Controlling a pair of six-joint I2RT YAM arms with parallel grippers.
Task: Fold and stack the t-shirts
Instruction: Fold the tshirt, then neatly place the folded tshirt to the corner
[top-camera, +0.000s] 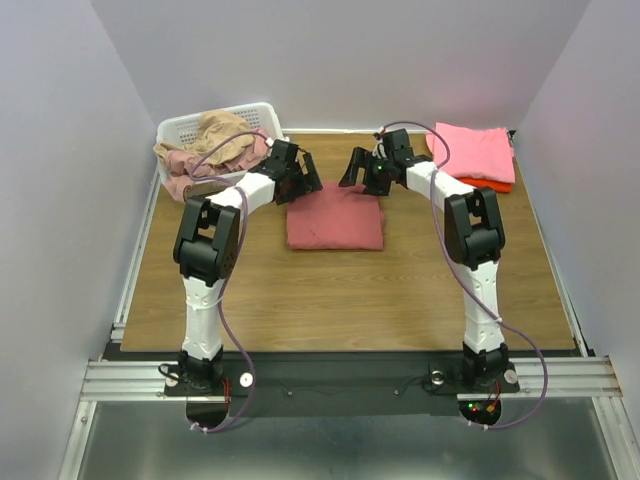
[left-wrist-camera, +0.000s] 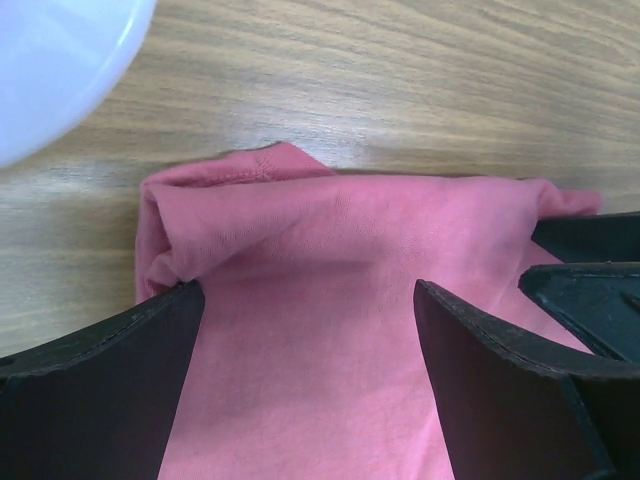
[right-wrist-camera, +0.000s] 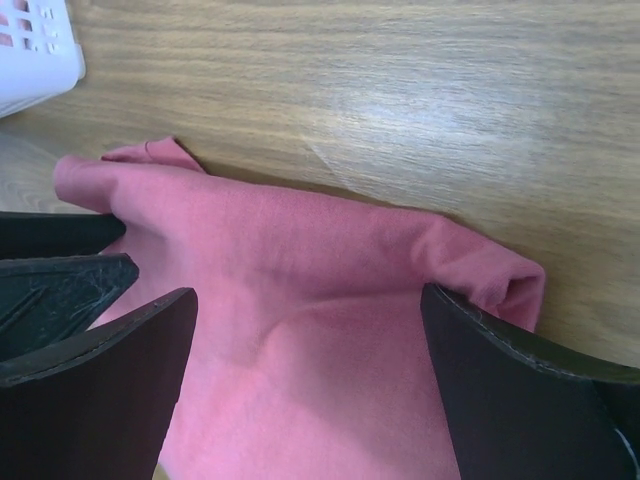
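Evidently the left tool and right tool hang spread apart, empty, over the far edge of the folded dusty red t-shirt on the tabletop. Far left, a white lattice basket holds tan and pale rose t-shirts. Far right, a bright pink t-shirt mostly hides an orange-red t-shirt.

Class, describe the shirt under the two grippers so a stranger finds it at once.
Find the wooden table's middle, under the left gripper and right gripper. The dusty red shirt lies there, folded flat and square, unlike the crumpled shirts in the basket.
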